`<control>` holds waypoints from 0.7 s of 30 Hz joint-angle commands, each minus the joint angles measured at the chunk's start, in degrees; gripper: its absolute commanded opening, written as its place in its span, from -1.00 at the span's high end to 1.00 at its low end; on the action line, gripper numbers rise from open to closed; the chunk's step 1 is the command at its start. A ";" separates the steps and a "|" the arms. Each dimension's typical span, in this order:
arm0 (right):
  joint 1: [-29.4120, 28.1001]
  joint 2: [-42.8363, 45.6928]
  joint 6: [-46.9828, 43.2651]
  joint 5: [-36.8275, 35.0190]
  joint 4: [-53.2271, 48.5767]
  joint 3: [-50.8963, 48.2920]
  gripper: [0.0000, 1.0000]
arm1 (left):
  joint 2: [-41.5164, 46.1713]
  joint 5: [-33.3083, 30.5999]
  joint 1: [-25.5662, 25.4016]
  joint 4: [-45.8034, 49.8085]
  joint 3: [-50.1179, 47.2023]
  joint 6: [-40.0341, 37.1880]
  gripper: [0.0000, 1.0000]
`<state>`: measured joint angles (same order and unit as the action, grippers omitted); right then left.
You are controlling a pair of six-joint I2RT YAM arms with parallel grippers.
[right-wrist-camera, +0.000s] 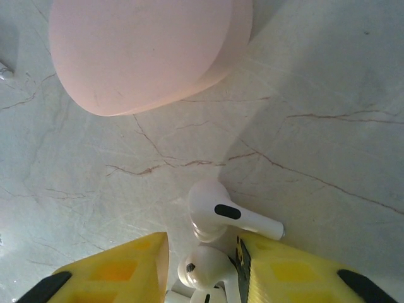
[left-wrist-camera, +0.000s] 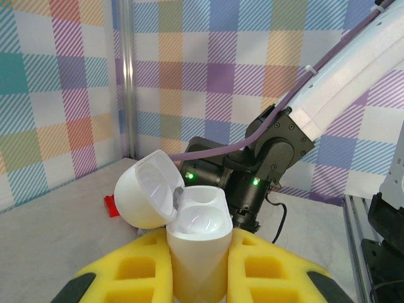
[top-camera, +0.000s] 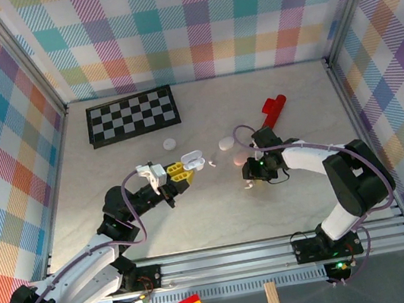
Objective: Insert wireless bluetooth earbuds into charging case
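A: How does the left gripper [left-wrist-camera: 199,240] stand?

B: Clamped tight on the open case [left-wrist-camera: 197,221]. Its yellow fingers [left-wrist-camera: 136,271] press the two sides, and the case stands upright between them, rising past the tips.

A: And the lid?

B: The lid [left-wrist-camera: 146,189] is swung back and tilted off to one side of the gripper, with its glossy hollow showing.

A: Any marks you can read?

B: The one mark I can pick out is a dark oval, and that is on an earbud by the other gripper.

A: How is the right gripper [right-wrist-camera: 202,249]?

B: It points down at the table [right-wrist-camera: 328,126] with its jaws part open. One earbud [right-wrist-camera: 203,268] sits between the fingers. It seems close against one finger, with a thin gap to the other, so it does not look pinched.

A: Which one has the oval?

B: The second earbud [right-wrist-camera: 218,211]. It lies just beyond the tips and seems to touch the first one. Its stem is flat on the table, pointing sideways.

A: What is farther out?

B: A shut pink case [right-wrist-camera: 145,50] lies ahead of the tips, apart from both earbuds.

A: What does the view from above show?

B: The open case pokes out of the left gripper toward the right one, with another earbud and the pink case between them. A red block [top-camera: 274,109] lies beyond the right gripper and a chessboard [top-camera: 133,116] beyond the left.
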<state>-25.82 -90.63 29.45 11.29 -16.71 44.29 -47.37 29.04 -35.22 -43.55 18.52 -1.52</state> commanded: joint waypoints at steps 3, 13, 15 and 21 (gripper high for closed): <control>-0.37 0.64 -1.46 2.61 -2.52 -1.41 0.33 | 1.26 1.37 -0.72 -0.84 -0.29 -0.26 0.81; -0.37 -0.29 -1.50 4.28 -2.82 -2.36 0.37 | 1.67 1.46 -0.72 0.04 -0.07 -0.07 0.81; -0.37 -0.58 -1.78 4.25 -2.80 -2.55 0.38 | 1.58 1.43 -0.72 0.38 0.10 -0.08 0.81; -0.30 -1.63 -1.57 3.59 -2.38 -2.70 0.41 | 1.25 1.53 -0.72 0.54 0.38 -0.06 0.81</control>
<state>-25.82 -90.61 28.84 13.56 -16.64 43.51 -46.65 29.45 -35.22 -42.02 18.52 -1.52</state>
